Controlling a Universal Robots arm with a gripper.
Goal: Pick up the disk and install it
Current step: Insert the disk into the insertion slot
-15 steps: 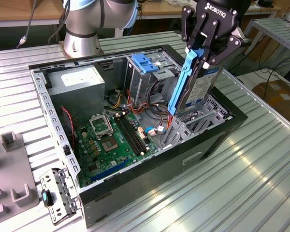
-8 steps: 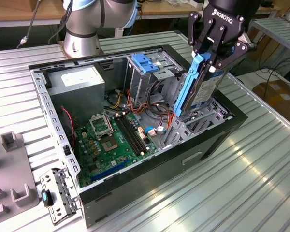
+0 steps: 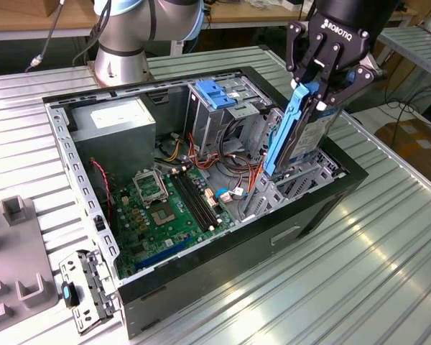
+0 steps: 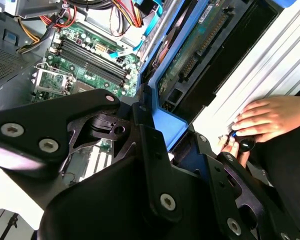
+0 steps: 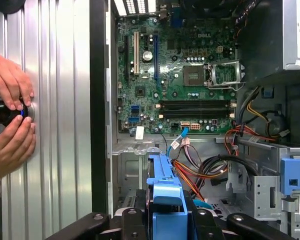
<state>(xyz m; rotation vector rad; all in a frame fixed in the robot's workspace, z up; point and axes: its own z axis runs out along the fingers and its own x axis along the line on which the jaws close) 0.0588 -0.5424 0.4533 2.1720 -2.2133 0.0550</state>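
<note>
The disk [image 3: 296, 140] stands nearly on edge, its blue plastic rail facing the camera, at the exterior view's right end of the open computer case [image 3: 201, 287]. Its lower end reaches down among the metal walls of the drive cage [image 3: 302, 183]. My gripper [image 3: 317, 97] grips the disk's upper end from above, shut on it. In the second wrist view the disk's [image 4: 190, 55] circuit-board side shows beyond the gripper [image 4: 160, 145]. In the first wrist view the blue rail of the disk [image 5: 165, 187] sits between the black fingers [image 5: 135, 225].
Inside the case lie a green motherboard [image 3: 165, 208], a grey power-supply box [image 3: 118, 122], orange and red cables [image 3: 244, 172] and a blue latch [image 3: 217, 92] on a metal cage. A person's hands [image 5: 10, 110] hold a black knob on the ribbed table [image 3: 373, 273]. Grey fixtures [image 3: 18, 251] stand at the exterior view's left.
</note>
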